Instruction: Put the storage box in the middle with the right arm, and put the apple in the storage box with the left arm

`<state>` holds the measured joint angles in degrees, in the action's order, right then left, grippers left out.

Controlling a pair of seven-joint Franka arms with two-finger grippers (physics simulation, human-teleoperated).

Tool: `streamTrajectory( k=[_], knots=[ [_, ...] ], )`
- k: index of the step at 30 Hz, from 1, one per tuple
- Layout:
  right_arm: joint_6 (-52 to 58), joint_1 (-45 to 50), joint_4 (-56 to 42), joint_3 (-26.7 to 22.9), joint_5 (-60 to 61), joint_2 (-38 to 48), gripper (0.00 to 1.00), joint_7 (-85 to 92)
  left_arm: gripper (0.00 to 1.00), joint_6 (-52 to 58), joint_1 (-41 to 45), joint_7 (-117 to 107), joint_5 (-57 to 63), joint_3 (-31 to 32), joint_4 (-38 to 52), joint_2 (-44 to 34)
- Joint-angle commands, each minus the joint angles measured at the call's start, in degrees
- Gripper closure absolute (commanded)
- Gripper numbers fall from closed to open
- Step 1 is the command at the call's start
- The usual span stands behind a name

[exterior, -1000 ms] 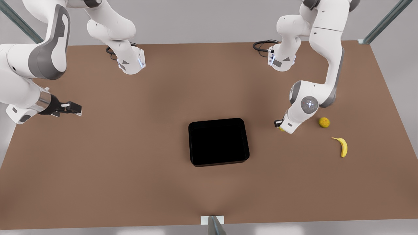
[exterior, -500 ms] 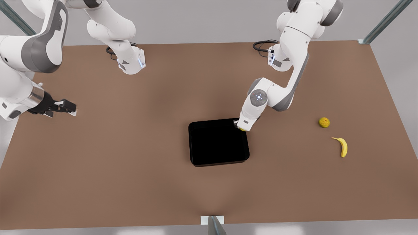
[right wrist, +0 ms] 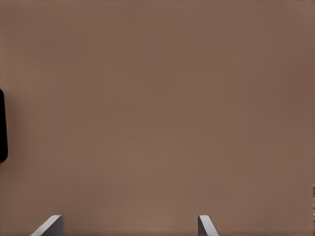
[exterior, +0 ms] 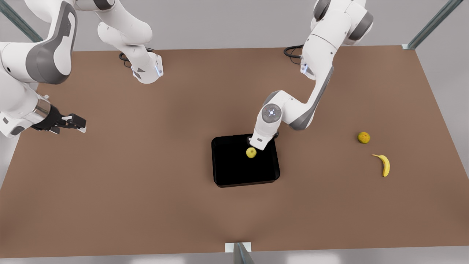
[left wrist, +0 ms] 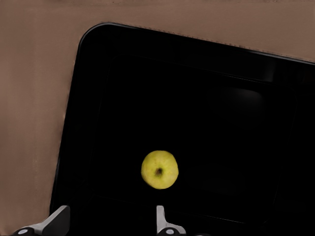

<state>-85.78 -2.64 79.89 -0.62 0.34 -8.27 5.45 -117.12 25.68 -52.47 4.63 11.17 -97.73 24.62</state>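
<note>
Apple (exterior: 251, 152), small, smooth and rigid, apt to roll, best pinched across its widest girth: free inside the storage box (exterior: 227, 172) at table centre, just below the left gripper (exterior: 254, 143), fingers (left wrist: 165, 223) spread and empty. Right gripper (exterior: 75, 122), waiting well aside over bare table (exterior: 146, 190), fingers parted, nothing held.

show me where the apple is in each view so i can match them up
Front view: the apple lies inside the storage box, in its far right part, just below the left gripper.
Left wrist view: apple on the box floor, beyond the open fingertips.
Right wrist view: no apple.
Shared landmark: the storage box.
</note>
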Motion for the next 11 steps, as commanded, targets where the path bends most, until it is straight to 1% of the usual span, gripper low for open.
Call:
streamTrajectory(
  k=[1, 2, 4, 5, 6, 7, 8, 11],
  knots=[
    [0.0, 0.09, 0.0, 0.0, 0.01, 0.0, 0.0, 0.0, 0.0, 3.12, -0.72, 2.01, 2.4, -0.01, 0.0, -1.77],
    [0.0, 0.09, 0.0, 0.0, -0.08, 0.0, 0.0, 0.0, 0.0, 8.31, -2.82, 8.07, 2.22, -0.01, 0.96, -4.93],
    [0.0, 0.09, 0.0, 0.0, -0.08, -0.08, 0.0, 0.0, 0.0, 14.9, -7.48, 20.73, 1.61, -0.27, 2.28, -12.23],
    [-0.09, 0.09, 0.0, 0.0, -0.08, -0.08, 0.0, 0.0, 0.0, 17.45, -7.75, 26.79, 1.52, -2.37, 2.99, -15.3],
    [-0.09, 0.01, 0.0, 0.0, -0.08, -0.17, 0.0, 0.0, 0.0, 19.65, -7.66, 33.21, 1.34, -5.89, 3.34, -18.47],
    [-0.09, -0.08, 0.0, 0.0, -0.08, -0.7, 0.0, 0.0, 0.0, 23.95, -7.84, 41.12, -1.81, -10.19, 7.64, -20.05],
    [-0.18, -0.08, 0.0, 0.0, -0.08, -0.7, 0.0, 0.0, 0.0, 26.51, -10.21, 46.75, -4.9, -12.22, 10.11, -21.45],
    [-0.09, -0.17, 0.0, 0.0, -0.08, -0.79, 0.0, 0.0, 0.0, 27.39, -10.39, 47.55, -4.37, -12.31, 10.11, -23.92]
  ],
)
